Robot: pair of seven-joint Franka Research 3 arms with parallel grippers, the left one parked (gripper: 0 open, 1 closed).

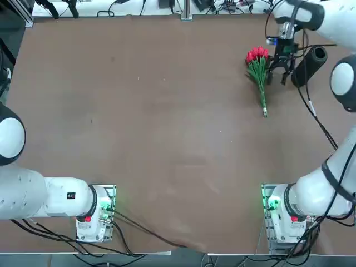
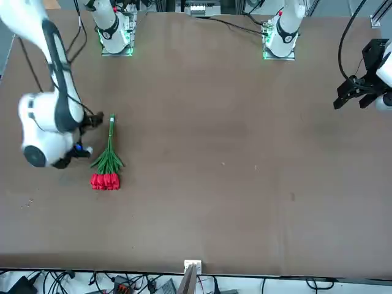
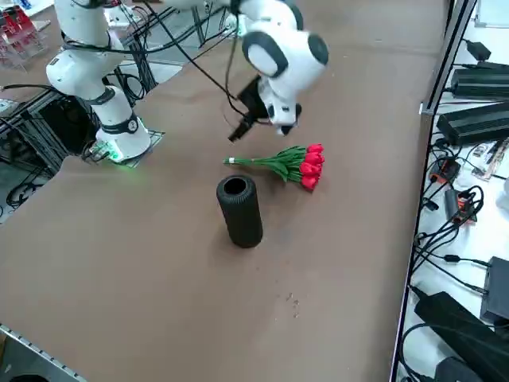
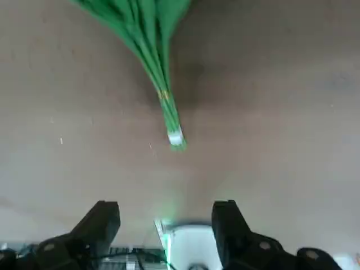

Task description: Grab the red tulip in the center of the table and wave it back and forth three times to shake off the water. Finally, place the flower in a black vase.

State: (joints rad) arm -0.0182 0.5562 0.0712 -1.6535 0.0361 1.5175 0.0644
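The red tulip point(image 1: 259, 71) lies flat on the brown table point(image 1: 167, 128) at the far right. Its blooms point(image 1: 257, 54) point away from the robot and its stem end point(image 1: 265, 113) points towards it. The black vase point(image 1: 310, 65) stands upright just right of the flower, its round mouth point(image 3: 235, 188) facing up. My right gripper point(image 1: 278, 77) hovers open above the table between flower and vase, holding nothing. In the right wrist view the two fingertips point(image 4: 104, 222) stand wide apart, and the tulip's thin stem point(image 4: 163, 95) lies beyond them. In the front view the tulip point(image 2: 108, 160) lies beside my arm.
Both arm bases point(image 1: 283, 214) sit at the near table edge, with cables trailing from them. More cables and gear line the far edge point(image 1: 183, 8). Power bricks and cables point(image 3: 477, 79) lie off the table beyond its far edge.
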